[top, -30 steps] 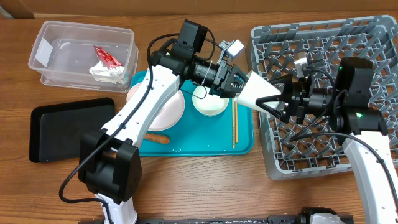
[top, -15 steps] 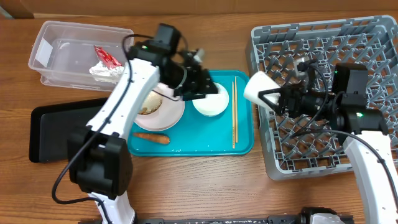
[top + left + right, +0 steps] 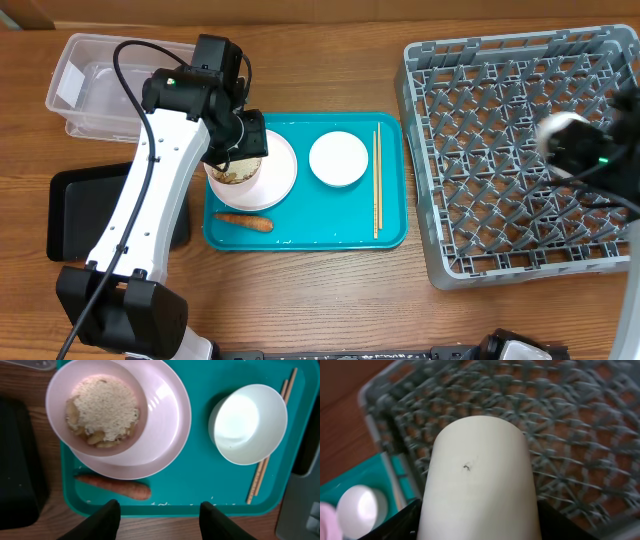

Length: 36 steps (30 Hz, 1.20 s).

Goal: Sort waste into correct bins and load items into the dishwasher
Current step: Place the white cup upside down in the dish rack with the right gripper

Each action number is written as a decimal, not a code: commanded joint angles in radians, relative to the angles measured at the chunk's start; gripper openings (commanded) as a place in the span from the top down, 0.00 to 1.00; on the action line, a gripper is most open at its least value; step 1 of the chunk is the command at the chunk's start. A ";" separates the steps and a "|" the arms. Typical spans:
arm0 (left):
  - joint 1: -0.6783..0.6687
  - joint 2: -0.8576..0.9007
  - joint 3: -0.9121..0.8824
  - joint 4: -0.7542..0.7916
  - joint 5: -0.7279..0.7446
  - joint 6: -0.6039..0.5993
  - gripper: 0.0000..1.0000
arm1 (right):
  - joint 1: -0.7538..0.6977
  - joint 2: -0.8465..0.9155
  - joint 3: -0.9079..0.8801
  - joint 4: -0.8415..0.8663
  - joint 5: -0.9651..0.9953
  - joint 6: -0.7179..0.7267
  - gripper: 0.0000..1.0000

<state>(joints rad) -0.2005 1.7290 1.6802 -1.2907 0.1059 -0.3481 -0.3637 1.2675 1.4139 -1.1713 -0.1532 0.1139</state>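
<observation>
One white cup [image 3: 479, 475], clamped in the right pincer [image 3: 478, 522], points lengthwise out over the dish rack [image 3: 580, 425] directly below.

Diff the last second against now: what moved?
The left end effector let go of the white cup and swung back left over the rice bowl, open. The right end effector carried the cup right, over the rack. The carrot, chopsticks and empty bowl stayed put.
</observation>
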 commanded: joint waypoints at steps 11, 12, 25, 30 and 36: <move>-0.005 -0.018 0.005 -0.003 -0.067 -0.023 0.46 | -0.356 0.279 0.021 -0.038 0.100 0.105 0.54; -0.005 -0.018 0.005 -0.003 -0.064 -0.023 0.45 | -0.361 0.298 0.020 -0.041 0.100 0.113 0.54; -0.005 -0.018 0.005 -0.004 -0.061 -0.023 0.45 | -0.365 0.381 0.018 -0.012 0.069 0.124 0.00; -0.005 -0.018 0.005 -0.006 -0.060 -0.023 0.45 | -0.365 0.381 0.018 -0.010 -0.005 0.123 0.00; -0.005 -0.018 0.005 -0.014 -0.061 -0.023 0.43 | -0.354 0.376 0.020 -0.008 -0.220 0.063 0.00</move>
<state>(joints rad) -0.2012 1.7271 1.6802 -1.2957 0.0513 -0.3641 -0.7258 1.6482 1.4151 -1.1873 -0.2146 0.2272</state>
